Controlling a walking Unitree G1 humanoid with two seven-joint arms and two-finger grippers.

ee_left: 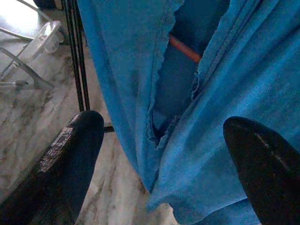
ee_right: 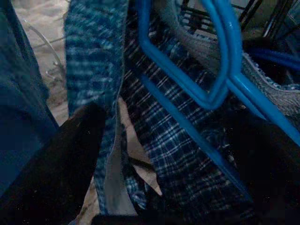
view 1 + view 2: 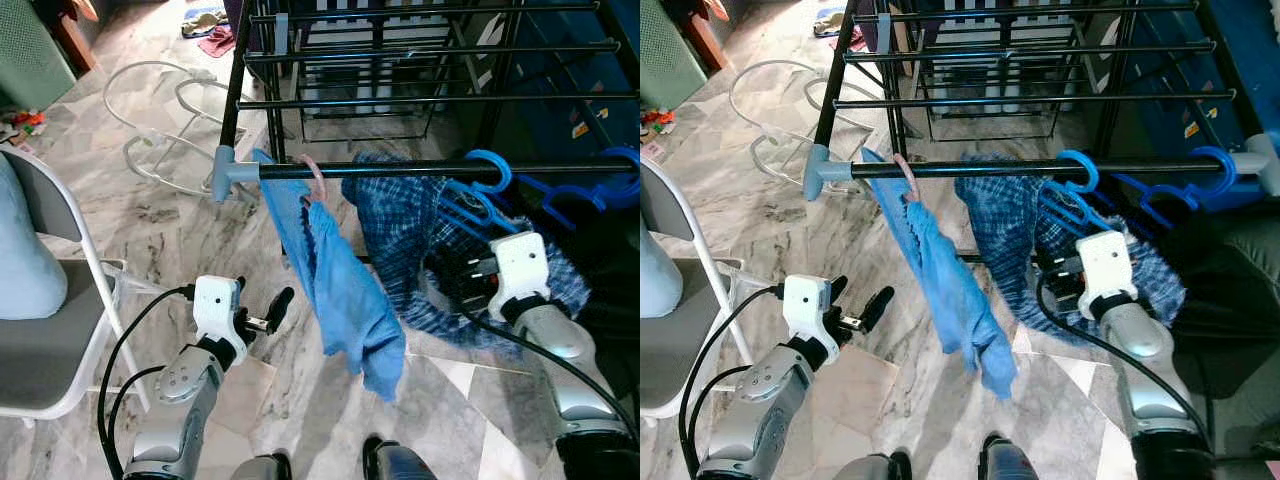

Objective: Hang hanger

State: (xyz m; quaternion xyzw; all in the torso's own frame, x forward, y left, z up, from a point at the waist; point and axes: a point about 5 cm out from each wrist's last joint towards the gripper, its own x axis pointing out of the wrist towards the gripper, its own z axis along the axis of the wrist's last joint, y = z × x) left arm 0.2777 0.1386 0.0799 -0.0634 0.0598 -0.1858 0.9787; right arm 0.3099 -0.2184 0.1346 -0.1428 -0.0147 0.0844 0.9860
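Marble floor (image 3: pixel 180 215) underfoot, black drying rack with its front rail (image 3: pixel 400 171) across the head views, grey chair (image 3: pixel 40 350) at the left edge, a white tubular frame standing on the floor beyond.

Left eye view: blue shirt (image 3: pixel 345 290) draped from a pink hanger (image 3: pixel 316 180) hooked over the rail near its grey end cap. Checked shirt (image 3: pixel 400 240) just right of it, on a blue hanger (image 3: pixel 490 175), hook also over the rail; more blue hooks further right. Left pincer (image 3: pixel 278 308) low, near the blue shirt's left side, apart from it. Right pincer reaching up into the checked cloth under the blue hanger.

Right eye view: same layout; left pincer's fingers (image 3: pixel 878 305) visibly spread, empty. Right pincer's tips lost behind its white wrist block and the cloth.

Left wrist view: both fingers wide apart, blue shirt hanging between and beyond them, a sliver of pink bar showing through a fold.

Right wrist view: blue hanger's frame close ahead over checked fabric; dark fingers (image 2: pixel 70 154) standing apart, no clamp evident.

Judged handling: hanger light, stiff, smooth plastic, likely to slip or swing; cloth soft and prone to bunching in the grip. Best taken at the neck just below the hook, or on a bare shoulder bar, not through fabric.
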